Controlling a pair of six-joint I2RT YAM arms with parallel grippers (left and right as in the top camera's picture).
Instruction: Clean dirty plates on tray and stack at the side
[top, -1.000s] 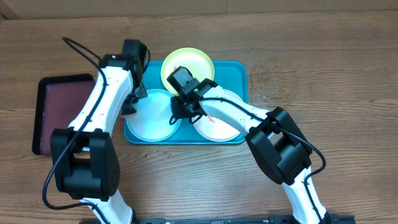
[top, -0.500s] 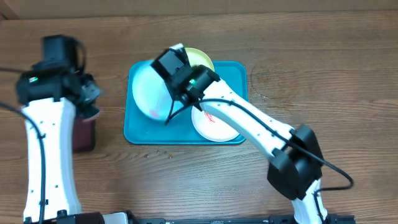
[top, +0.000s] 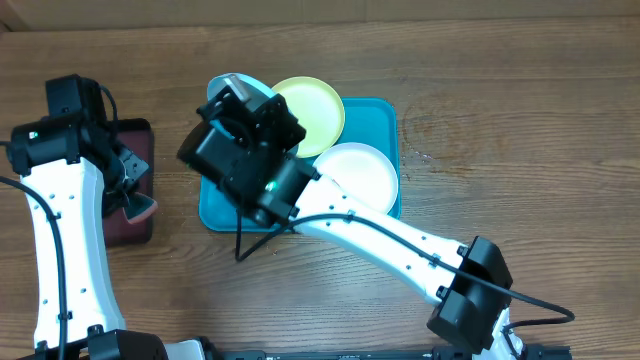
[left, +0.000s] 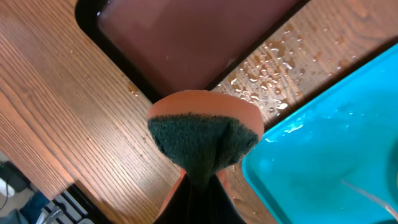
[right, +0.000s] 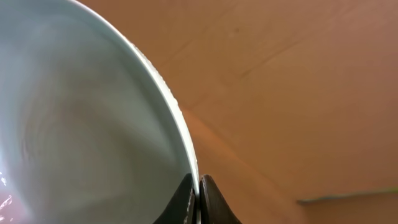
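Overhead: shows large teal-blue rectangular plastic tray (top: 388, 125) on wooden counter (top: 520, 100), with round yellow-green plastic plate (top: 312, 110) and round white plastic plate (top: 358, 172) lying in it, close together; cannot tell whether touching. Finds round light blue plastic plate (top: 232, 84) raised above the tray's far-left corner, mostly hidden by right end effector (top: 250, 108). Places left end effector (top: 132, 200) at the edge of small dark maroon black-rimmed tray (top: 138, 140), well apart from all plates. Against a second ago: then had both arms crowded over the teal tray, light blue plate flat in it; now has left arm drawn off to the left and that plate lifted out. Judged as wiping of this plate finished and holding it up over the teal tray in hand, with two plates left. Left wrist: shows left end effector (left: 199, 190) clamped on orange sponge with dark green scouring face (left: 205, 134), above a counter strip beaded with water droplets (left: 273, 68), between maroon tray and teal tray corner. Right wrist: shows right end effector (right: 198, 194) pinched tight on the light blue plate's rim, plate tilted and filling the left; only blurred brown behind.
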